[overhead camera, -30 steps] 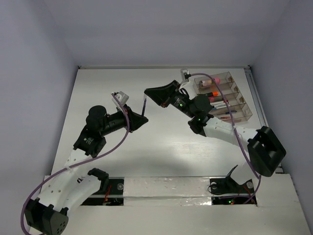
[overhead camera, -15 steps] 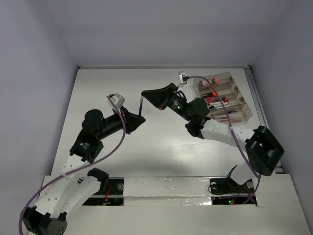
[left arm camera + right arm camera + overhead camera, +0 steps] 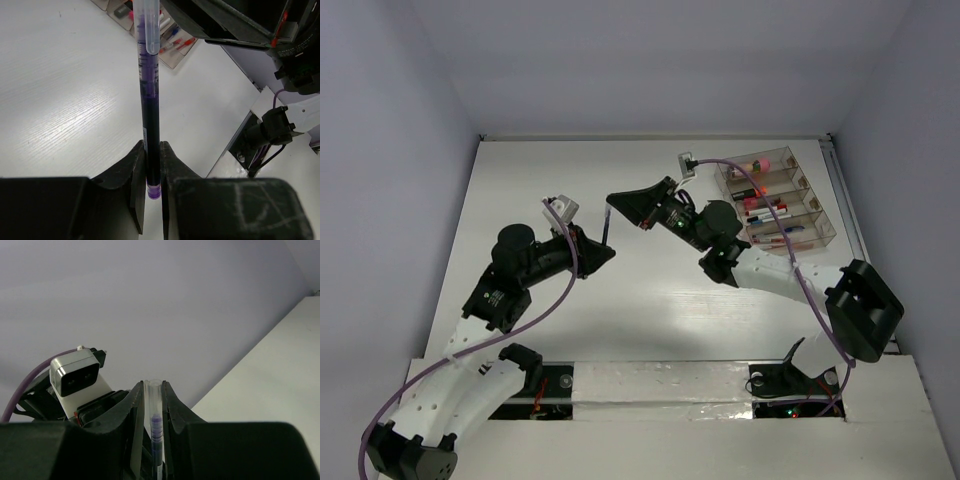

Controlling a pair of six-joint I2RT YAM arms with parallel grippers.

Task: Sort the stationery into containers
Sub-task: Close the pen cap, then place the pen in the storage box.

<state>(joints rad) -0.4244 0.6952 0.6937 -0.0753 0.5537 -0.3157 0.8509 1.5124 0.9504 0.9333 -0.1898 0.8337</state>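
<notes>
Purple-inked pen point(image 3: 150, 100), slim, clear barrel with a clear cap.

Location: held off the white counter point(image 3: 650, 300), well apart from the organiser point(image 3: 828, 228) and to its left in the overhead view. No part of the pen touches the organiser. The pen runs in a straight line between the two claws. Its capped end points away from the arm bases, and its purple butt end points toward them.

Left claw point(image 3: 151, 146): clenched tight on the pen's butt end. Both dark fingers point(image 3: 136, 165) press flat against the barrel, and a short purple stub shows below the grip. This claw sits on the end of the pen farther from the organiser's back edge.

Right claw point(image 3: 152, 385): drawn in narrow around the capped end and grasping it. One finger lies along each side of the clear cap, and the cap's rim is level with the fingertips point(image 3: 166, 390). This claw reaches out leftward from the organiser's side of the counter.

Organiser: clear plastic with four long compartments, standing at the far right of the counter. A stubby pink cylinder point(image 3: 757, 163) lies in its farthest compartment. Red and dark pens point(image 3: 767, 211) lie in the compartments nearer the arm bases. Neither claw touches the organiser.
</notes>
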